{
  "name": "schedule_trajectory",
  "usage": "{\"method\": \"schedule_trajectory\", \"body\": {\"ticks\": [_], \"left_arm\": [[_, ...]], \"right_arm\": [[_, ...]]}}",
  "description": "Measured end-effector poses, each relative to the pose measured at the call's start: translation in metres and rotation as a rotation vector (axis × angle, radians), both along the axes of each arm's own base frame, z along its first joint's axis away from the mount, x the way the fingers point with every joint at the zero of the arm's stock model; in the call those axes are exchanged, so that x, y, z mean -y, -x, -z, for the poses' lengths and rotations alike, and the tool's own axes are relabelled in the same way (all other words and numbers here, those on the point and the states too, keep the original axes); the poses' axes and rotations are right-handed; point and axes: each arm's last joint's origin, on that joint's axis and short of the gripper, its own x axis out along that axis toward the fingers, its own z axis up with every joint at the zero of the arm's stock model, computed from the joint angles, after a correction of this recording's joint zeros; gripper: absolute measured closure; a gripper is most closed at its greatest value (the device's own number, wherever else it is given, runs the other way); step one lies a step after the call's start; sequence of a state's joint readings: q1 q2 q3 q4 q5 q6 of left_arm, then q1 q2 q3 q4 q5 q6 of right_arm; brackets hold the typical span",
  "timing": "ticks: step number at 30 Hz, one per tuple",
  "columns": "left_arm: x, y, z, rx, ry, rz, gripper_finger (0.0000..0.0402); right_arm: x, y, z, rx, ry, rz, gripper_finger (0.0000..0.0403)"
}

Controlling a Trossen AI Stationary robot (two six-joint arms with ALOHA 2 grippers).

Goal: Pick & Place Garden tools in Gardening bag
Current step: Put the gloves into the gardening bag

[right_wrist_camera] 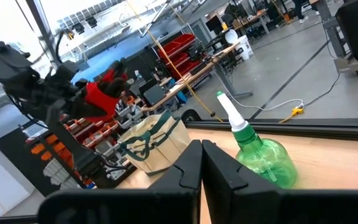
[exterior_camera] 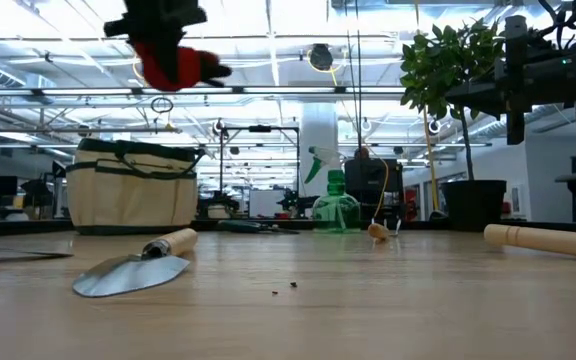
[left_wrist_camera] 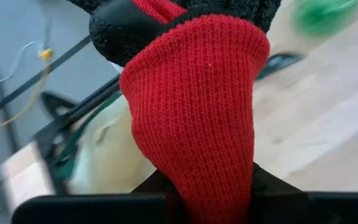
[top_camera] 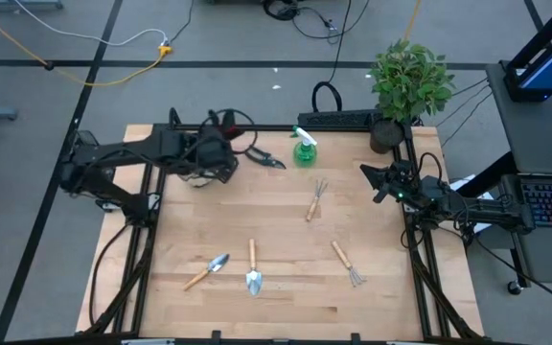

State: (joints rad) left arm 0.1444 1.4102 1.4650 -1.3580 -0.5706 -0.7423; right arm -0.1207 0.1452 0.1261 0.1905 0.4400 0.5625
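A wooden table [top_camera: 286, 297] seen from above holds scattered garden tools, with a robot arm at each side. At the far left corner sits the gardening bag [exterior_camera: 133, 187], a round tan fabric tote with dark green trim. From above it is almost wholly hidden beneath the left arm, and from table height only its outside wall shows, so what lies inside it cannot be told.

The left gripper [top_camera: 220, 146] hangs in the air above the bag, its fingers clenched on a red-and-black glove [exterior_camera: 173, 65]. In the left wrist view the glove's red knitted cuff fills most of the picture, pinched between the dark fingers, with the tan bag blurred below it.

Just beside the bag on the table lie dark pruning shears [top_camera: 264, 159]. Near them, along the far edge, a green spray bottle [top_camera: 305, 148] stands upright. A small fork rake [top_camera: 315, 200] lies near the table's middle. Toward the near edge lie two silver trowels with wooden handles, one [top_camera: 207, 270] to the left and the other [top_camera: 253, 268] just beside it, and a second fork rake [top_camera: 347, 263] to the right.

The right gripper [top_camera: 377, 182] waits at the table's right edge, fingers pressed together and holding nothing. A leafy potted plant [top_camera: 405, 86] stands at the far right corner.
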Motion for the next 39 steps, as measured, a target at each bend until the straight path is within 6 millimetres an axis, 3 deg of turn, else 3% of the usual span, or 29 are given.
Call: {"method": "schedule_trajectory", "body": {"ticks": [4, 9, 18, 24, 39], "left_arm": [[-0.008, 0.007, 0.008, -0.086, -0.008, -0.029, 0.0346], [-0.014, 0.017, 0.037, -0.143, -0.021, -0.071, 0.0346], [-0.016, 0.059, 0.07, 0.099, -0.1, -0.061, 0.0346], [-0.025, 0.076, 0.099, 0.167, -0.091, -0.04, 0.0346], [-0.048, 0.079, 0.105, 0.126, -0.109, 0.004, 0.0331]], "right_arm": [[0.0, 0.0, 0.0, 0.0, 0.001, 0.0, 0.0403], [0.0, 0.0, 0.0, -0.001, 0.001, 0.0, 0.0403], [0.0, 0.0, 0.0, -0.001, 0.001, 0.0, 0.0403], [0.0, 0.0, 0.0, -0.001, 0.001, 0.0, 0.0403], [0.0, 0.0, 0.0, 0.0, -0.001, 0.0, 0.0403]]}}
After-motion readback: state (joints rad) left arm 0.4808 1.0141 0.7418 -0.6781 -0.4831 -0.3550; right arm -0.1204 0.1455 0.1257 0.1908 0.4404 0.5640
